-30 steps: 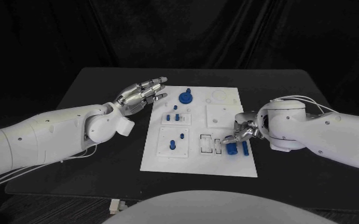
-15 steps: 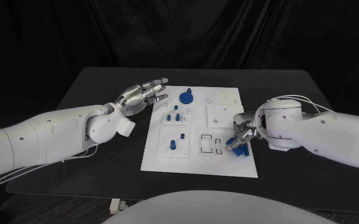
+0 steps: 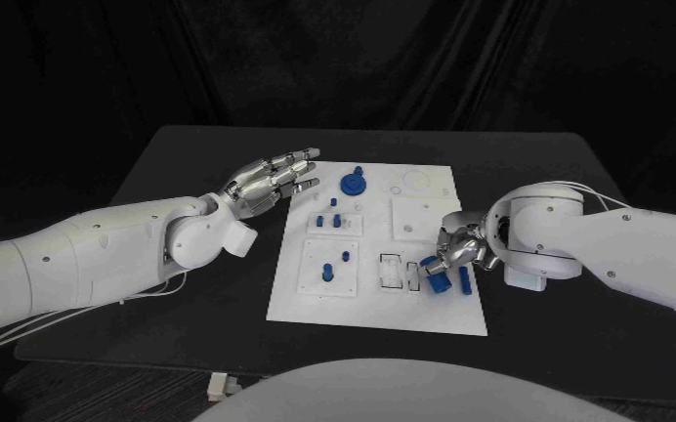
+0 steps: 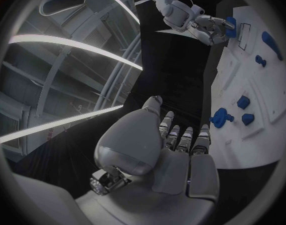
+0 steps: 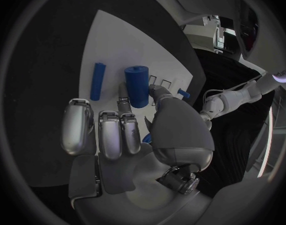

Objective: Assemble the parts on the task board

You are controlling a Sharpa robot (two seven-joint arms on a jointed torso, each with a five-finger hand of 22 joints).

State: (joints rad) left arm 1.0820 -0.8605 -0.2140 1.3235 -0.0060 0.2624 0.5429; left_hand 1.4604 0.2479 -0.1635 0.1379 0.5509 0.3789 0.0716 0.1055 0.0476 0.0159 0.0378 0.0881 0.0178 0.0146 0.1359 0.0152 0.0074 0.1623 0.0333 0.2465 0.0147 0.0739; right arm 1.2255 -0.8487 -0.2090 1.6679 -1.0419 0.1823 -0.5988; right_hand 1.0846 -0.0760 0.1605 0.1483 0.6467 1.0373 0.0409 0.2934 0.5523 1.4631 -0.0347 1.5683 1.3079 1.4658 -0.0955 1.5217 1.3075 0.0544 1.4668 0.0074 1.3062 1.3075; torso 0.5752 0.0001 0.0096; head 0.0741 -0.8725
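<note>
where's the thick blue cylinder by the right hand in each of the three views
Head view: the blue cylinder is held over the white board near its right edge, in the right hand.
Left wrist view: a bit of blue shows far off, at the right hand's fingers; too small to say it is the cylinder.
Right wrist view: mid-picture, at the fingertips, beside a thin blue rod.
Shared landmark: the white board.

1. My arms are smooth, rounded white shells.
2. My left hand (image 3: 268,180) and right hand (image 3: 458,248) are silver metal, with segmented fingers.
3. Thin white cables (image 3: 570,188) loop over my right forearm.
</note>
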